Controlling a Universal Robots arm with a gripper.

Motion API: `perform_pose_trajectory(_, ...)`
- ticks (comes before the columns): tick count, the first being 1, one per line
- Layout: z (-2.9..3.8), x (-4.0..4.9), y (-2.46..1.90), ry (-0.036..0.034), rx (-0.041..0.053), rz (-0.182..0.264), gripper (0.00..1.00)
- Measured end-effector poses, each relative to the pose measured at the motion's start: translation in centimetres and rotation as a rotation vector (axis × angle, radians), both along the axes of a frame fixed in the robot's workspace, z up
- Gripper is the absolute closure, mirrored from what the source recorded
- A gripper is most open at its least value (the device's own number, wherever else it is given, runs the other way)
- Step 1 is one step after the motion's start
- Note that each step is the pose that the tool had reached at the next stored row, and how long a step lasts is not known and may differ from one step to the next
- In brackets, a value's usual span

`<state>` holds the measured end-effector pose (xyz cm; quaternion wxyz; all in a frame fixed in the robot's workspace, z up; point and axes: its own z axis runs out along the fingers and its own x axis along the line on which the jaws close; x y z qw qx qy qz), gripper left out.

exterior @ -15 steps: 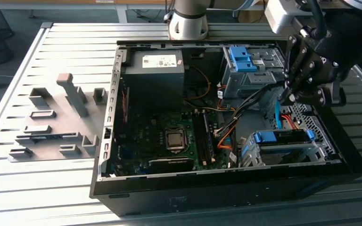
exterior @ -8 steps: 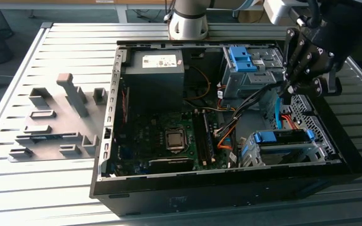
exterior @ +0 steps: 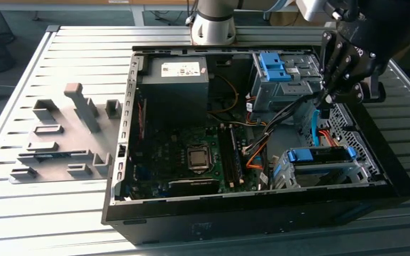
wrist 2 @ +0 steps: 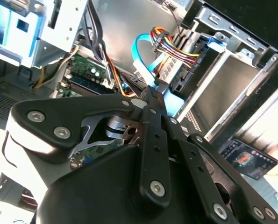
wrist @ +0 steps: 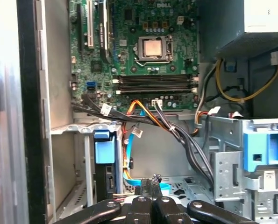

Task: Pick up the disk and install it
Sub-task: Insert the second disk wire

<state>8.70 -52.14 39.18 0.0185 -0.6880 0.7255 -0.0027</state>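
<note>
While the open computer case (exterior: 262,213) lay on its side on the slatted metal table (exterior: 41,213), the gripper (exterior: 324,101) was seen just inside the case's wall on the exterior view's right, between the two drive cages. Its fingertips (wrist: 153,179) were pressed together in both wrist views, with nothing gripped between them (wrist 2: 150,95). They were poised over a light-blue data cable (exterior: 306,125) and beside a bundle of black and orange wires (exterior: 276,120). Whether the cable was touched could not be told.

The disk (exterior: 319,156) was found seated in the lower drive cage (exterior: 290,173), at the near corner on the exterior view's right. Its blue rail was level with the cage's top edge. In the first wrist view the disk (wrist: 105,179) was shown end-on under its blue tab, closed in by the cage walls on both sides. A bare blue bracket (exterior: 273,66) was held in the upper cage (exterior: 290,88), near the case's far edge.

Open room was limited around the gripper: the case wall stood close on one side and the wire bundle on the other. More free space was seen over the motherboard (exterior: 183,154), bounded by the grey power supply (exterior: 176,80) at the far edge. A grey fixture (exterior: 62,144) was set well apart on the table, toward the exterior view's left.
</note>
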Motion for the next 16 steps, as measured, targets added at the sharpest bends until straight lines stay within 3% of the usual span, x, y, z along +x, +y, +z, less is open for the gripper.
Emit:
perform_pose_trajectory(3,-0.01,0.0,0.19,0.0,-0.0175,-0.001,0.89)
perform_pose_trajectory(8,-0.04,0.01,0.8,0.0,-0.0204,-0.003,0.89)
perform_pose_trajectory(9,-0.06,0.01,0.86,-0.0001,-0.0244,-0.003,0.83)
perform_pose_trajectory(12,-0.12,0.02,1.03,0.0,-0.0477,-0.004,0.76)
perform_pose_trajectory(16,-0.24,0.06,1.29,0.0,-0.0547,-0.006,0.75)
